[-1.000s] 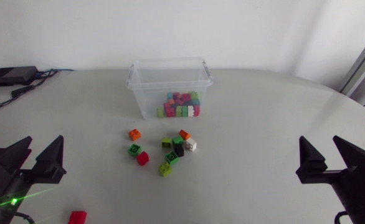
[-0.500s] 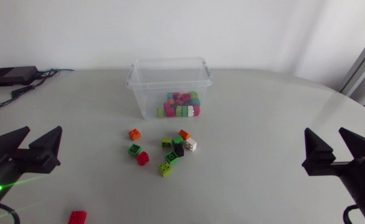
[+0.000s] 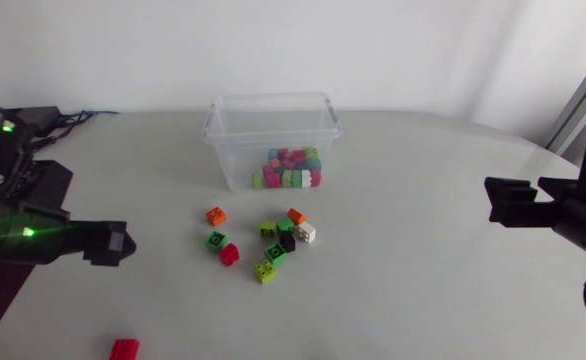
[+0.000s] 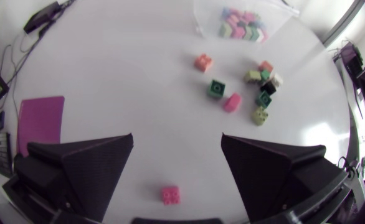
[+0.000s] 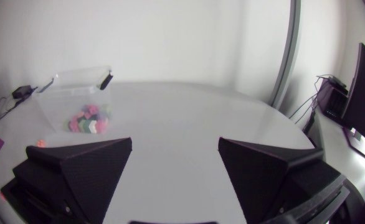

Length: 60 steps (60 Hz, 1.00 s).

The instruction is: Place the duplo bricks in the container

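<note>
Nearest me, a lone red brick [image 3: 124,348] lies on the table [image 3: 423,290], far in front of the container [image 3: 235,150] and off toward its left side. The left gripper [image 4: 177,137] hangs well in front and to the left of the container. Its fingers are spread wide and grip nothing. In the left wrist view the red brick shows in the gap between them, down on the table and touched by neither. The right gripper [image 5: 175,142] is well to the right of the container and somewhat in front of it. It is likewise released, with only bare table between its fingers.

Closer in, a short way in front of the container's front wall, loose bricks lie scattered. The lime brick [image 3: 266,271] lies farthest from the container. A second red brick [image 3: 230,254] and a green brick [image 3: 215,240] sit just left of it and slightly nearer the container. An orange brick [image 3: 216,215] lies nearer still. Beside these, straight in front of the container's middle, is a tight clump [image 3: 286,237] of green, black, white and orange pieces, several of them touching.

The container is clear plastic, upright and without a lid. A pile of bricks [image 3: 291,170] in pink, green, purple and white rests on its floor against the front wall.
</note>
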Each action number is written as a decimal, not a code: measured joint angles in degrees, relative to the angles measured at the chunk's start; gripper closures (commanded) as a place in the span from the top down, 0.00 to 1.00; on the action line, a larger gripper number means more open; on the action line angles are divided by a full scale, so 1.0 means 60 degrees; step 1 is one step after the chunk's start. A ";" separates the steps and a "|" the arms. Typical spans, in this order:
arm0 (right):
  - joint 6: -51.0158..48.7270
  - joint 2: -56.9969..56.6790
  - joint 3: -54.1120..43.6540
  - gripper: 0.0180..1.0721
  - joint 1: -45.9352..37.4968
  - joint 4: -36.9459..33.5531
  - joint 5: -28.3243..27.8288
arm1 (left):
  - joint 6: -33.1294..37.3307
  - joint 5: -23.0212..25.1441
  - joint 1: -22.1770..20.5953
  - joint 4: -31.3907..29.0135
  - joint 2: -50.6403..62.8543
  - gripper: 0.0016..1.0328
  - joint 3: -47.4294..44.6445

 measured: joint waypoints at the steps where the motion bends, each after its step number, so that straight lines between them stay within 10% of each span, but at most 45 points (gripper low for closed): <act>1: 0.0000 0.0131 0.0124 0.95 0.0007 -0.0208 0.0018 | -0.0004 0.0011 -0.0007 -0.0339 0.0237 0.93 0.0149; 9: 0.0000 0.1228 0.1133 0.95 0.0178 -0.1585 -0.0004 | -0.0022 0.0284 0.0025 -0.2397 0.2466 0.93 0.1249; 29: 0.0007 0.2911 0.2517 0.95 0.0109 -0.3770 -0.2222 | -0.0025 0.0805 0.0273 -0.2605 0.5009 0.93 0.0962; 60: 0.0619 0.5176 0.3537 0.95 0.1723 -0.5541 -0.1056 | -0.0033 0.0809 0.0306 -0.1741 0.7304 0.78 -0.0004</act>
